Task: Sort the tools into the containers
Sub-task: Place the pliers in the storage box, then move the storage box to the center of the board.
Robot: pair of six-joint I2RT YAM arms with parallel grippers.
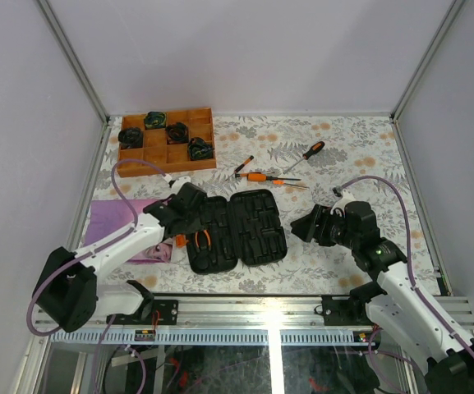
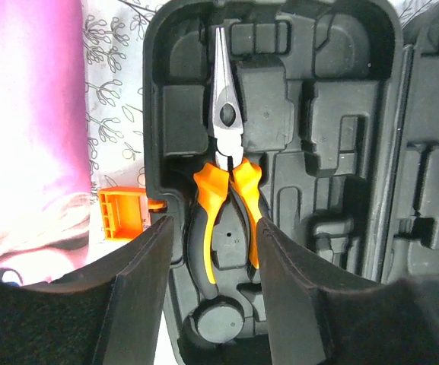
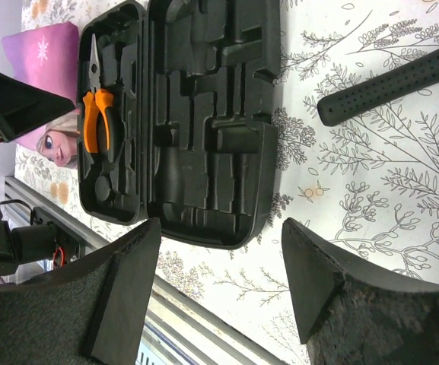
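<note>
The black tool case (image 1: 253,226) lies open on the patterned table, its moulded slots facing up. Orange-handled pliers (image 2: 227,190) lie in a slot of the case's left half (image 2: 341,114). My left gripper (image 2: 214,228) hovers over the pliers' handles, open, with a gap beside the left handle. My right gripper (image 3: 221,228) is open and empty, right of the case (image 3: 196,114) above bare table. Three screwdrivers (image 1: 265,176) (image 1: 310,152) (image 1: 243,166) lie behind the case. A black dotted tool handle (image 3: 394,84) rests near my right gripper.
A brown wooden compartment tray (image 1: 167,156) with several dark objects sits at the back left. A pink cloth (image 1: 117,222) lies left of the case, close to its orange latch (image 2: 124,215). The metal rail (image 1: 261,308) runs along the near edge.
</note>
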